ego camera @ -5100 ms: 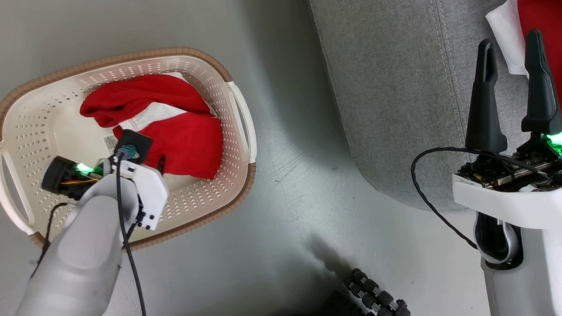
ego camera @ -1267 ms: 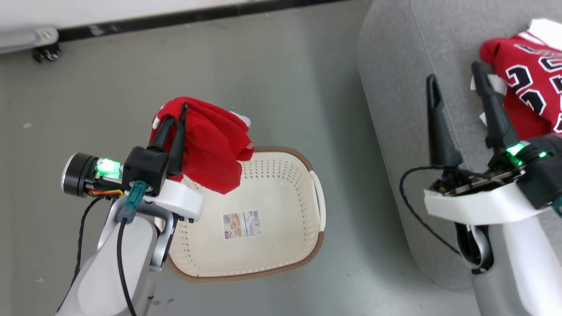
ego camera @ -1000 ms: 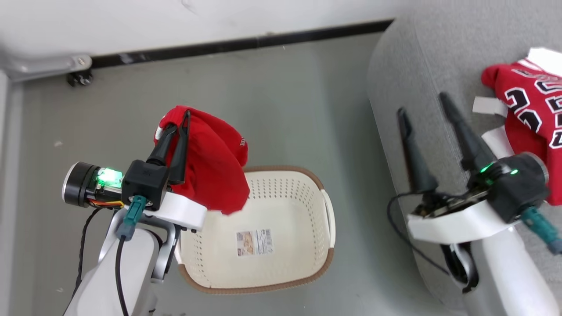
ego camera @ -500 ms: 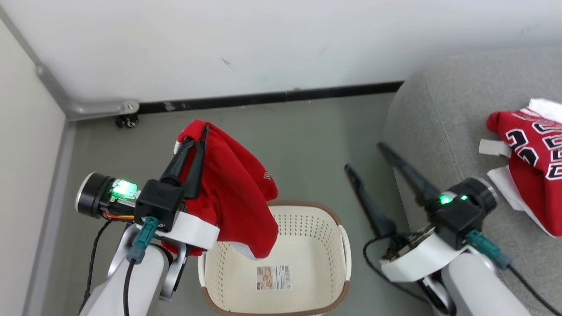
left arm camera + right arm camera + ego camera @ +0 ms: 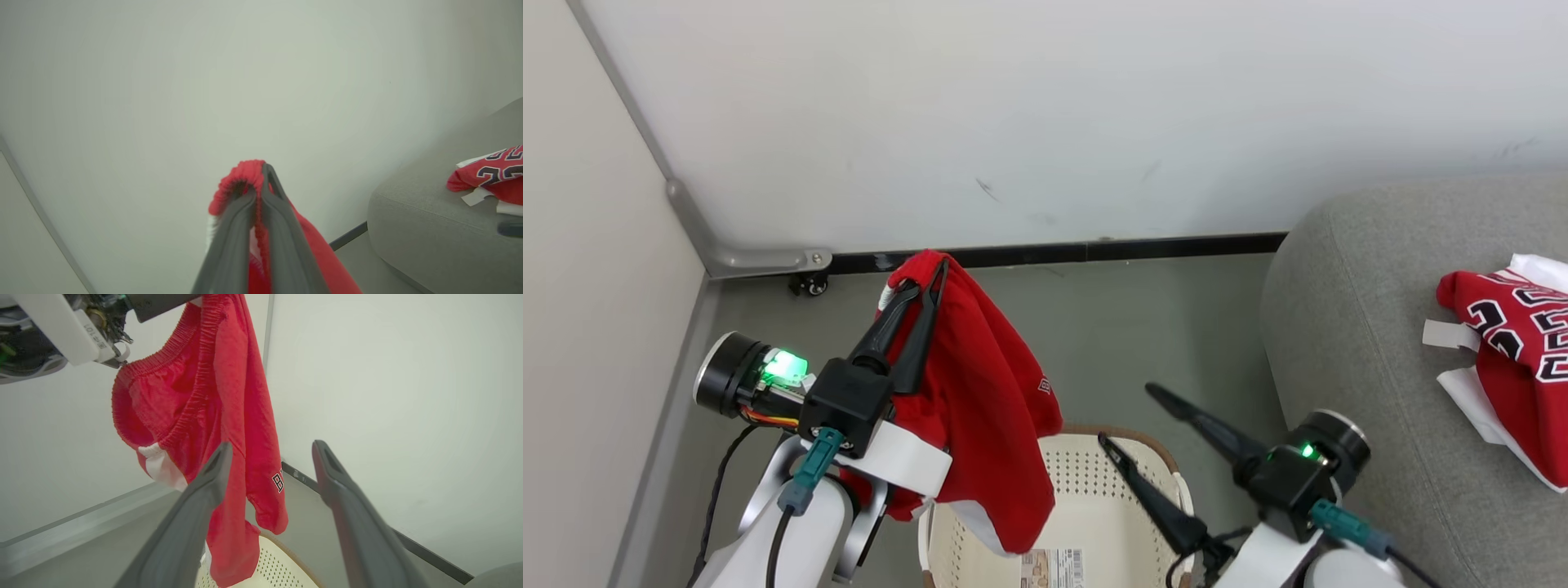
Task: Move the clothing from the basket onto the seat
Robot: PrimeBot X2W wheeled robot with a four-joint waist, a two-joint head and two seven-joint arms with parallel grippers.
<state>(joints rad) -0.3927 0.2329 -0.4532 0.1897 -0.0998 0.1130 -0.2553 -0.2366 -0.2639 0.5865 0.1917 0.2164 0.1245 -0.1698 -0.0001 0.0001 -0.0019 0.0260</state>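
The red numbered jersey (image 5: 1519, 343) lies on the grey fabric sofa (image 5: 1356, 327). My left gripper (image 5: 923, 282) pinches the plain red shorts (image 5: 988, 408) over the cream perforated basket (image 5: 1082, 472), seemingly empty; right gripper (image 5: 1127, 415) wide apart, holding nothing.

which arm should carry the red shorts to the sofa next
Right: the left pincer is shut on the red shorts hanging over the basket. The right pincer is open and empty, and nearer the sofa.

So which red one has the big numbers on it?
The jersey lying on the sofa; the shorts hanging from the left hand show none.
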